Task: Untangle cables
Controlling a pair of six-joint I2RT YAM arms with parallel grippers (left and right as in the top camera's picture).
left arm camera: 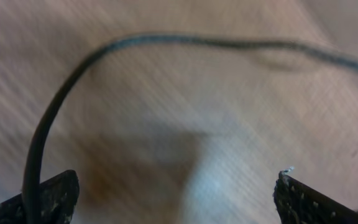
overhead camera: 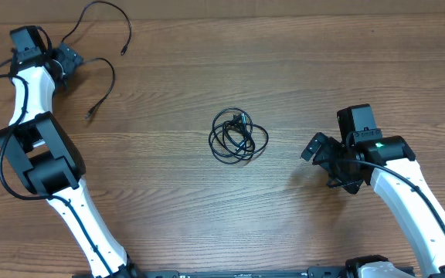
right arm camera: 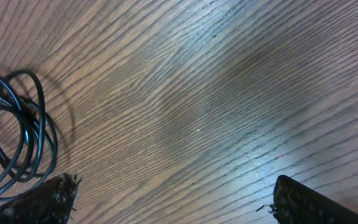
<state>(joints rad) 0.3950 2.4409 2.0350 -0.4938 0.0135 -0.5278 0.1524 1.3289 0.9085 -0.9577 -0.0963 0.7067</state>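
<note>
The tangle sits mid-table, well apart from two loose cords at the far corner by the wide-open, empty left gripper, likely to avoid re-snarling, while the right gripper, equally open, faces the tangle.

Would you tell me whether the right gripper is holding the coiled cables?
No, the right gripper stands open and empty, clearly apart from the coiled cables.

our overhead straight down on whole bench, wrist cams close to wood past own fingers, right shares cable coil with overhead
</note>
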